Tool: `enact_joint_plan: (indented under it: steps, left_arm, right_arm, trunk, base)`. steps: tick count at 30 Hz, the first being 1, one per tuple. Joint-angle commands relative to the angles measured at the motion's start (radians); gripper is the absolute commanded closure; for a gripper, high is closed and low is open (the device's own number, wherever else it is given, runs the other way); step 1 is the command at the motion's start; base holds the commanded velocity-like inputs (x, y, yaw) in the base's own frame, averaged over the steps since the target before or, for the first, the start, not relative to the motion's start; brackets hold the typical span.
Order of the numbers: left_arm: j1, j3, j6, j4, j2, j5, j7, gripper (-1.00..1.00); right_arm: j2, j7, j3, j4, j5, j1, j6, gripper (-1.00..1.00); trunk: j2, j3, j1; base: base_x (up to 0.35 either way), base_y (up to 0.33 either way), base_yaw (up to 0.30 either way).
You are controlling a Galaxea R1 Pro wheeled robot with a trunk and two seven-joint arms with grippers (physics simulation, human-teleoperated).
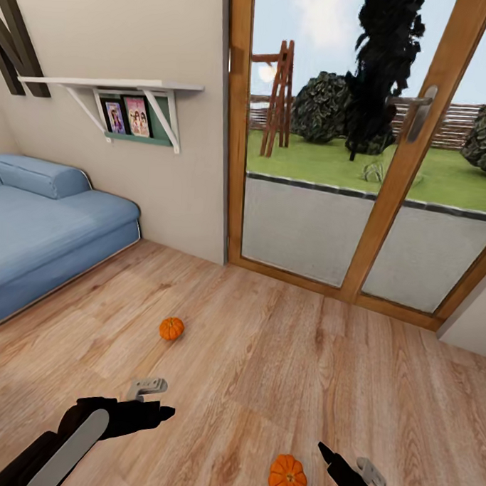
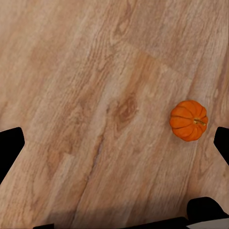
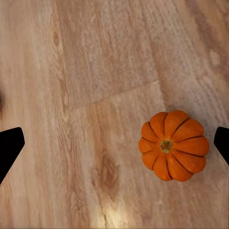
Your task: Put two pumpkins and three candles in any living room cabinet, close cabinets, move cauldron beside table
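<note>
Two orange ribbed pumpkins lie on the wooden floor. One pumpkin (image 1: pixel 171 328) sits ahead of my left gripper (image 1: pixel 160 404), a short way off. The other pumpkin (image 1: pixel 288 478) lies close in, just left of my right gripper (image 1: pixel 345 463). In the right wrist view this pumpkin (image 3: pixel 173 145) sits between the wide-apart fingertips (image 3: pixel 9 148), nearer one of them, well below the open right gripper (image 3: pixel 114 145). The left gripper (image 2: pixel 114 145) is open too, with a pumpkin (image 2: pixel 189 120) near one fingertip (image 2: pixel 222 143), farther below. The candles, cabinet, cauldron and table are out of view.
A blue sofa (image 1: pixel 45 218) stands at the left against the wall. Above it hangs a white shelf (image 1: pixel 116 84) with photos. A wood-framed glass door (image 1: pixel 377 207) to the garden closes off the far side. Bare wooden floor (image 1: pixel 265 358) stretches between.
</note>
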Motion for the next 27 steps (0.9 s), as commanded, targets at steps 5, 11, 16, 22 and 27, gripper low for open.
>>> enact_joint_plan:
  steps: [5,11,16,22,27]
  left_arm:
    - [-0.001,-0.003,0.001,-0.001,0.001,0.011,0.010,-1.00]
    - [-0.001,-0.004,0.001,-0.001,0.001,0.011,0.010,-1.00]
    - [-0.001,-0.004,0.001,-0.001,0.001,0.011,0.010,-1.00]
    - [-0.001,-0.002,0.001,-0.001,0.001,0.011,0.010,-1.00]
    - [-0.001,-0.003,0.001,0.000,0.000,0.011,0.010,-1.00]
  right_arm:
    - [0.001,0.005,0.008,0.003,-0.009,-0.001,-0.003,-1.00]
    - [0.001,0.005,0.008,0.003,-0.008,-0.001,-0.005,-1.00]
    - [0.001,0.005,0.008,0.003,-0.008,-0.001,-0.005,-1.00]
    - [0.001,0.005,0.008,0.003,-0.007,-0.001,-0.005,-1.00]
    - [0.001,0.005,0.008,0.003,-0.007,-0.001,-0.005,-1.00]
  trunk:
    - [-0.036,-0.017,0.019]
    - [-0.078,-0.035,0.042]
    - [-0.113,-0.051,0.061]
    - [-0.155,-0.070,0.084]
    - [-0.190,-0.086,0.103]
  base:
    - [0.000,0.000,0.000]
    - [0.000,0.000,0.000]
    - [0.000,0.000,0.000]
    - [0.000,0.000,0.000]
    - [0.000,0.000,0.000]
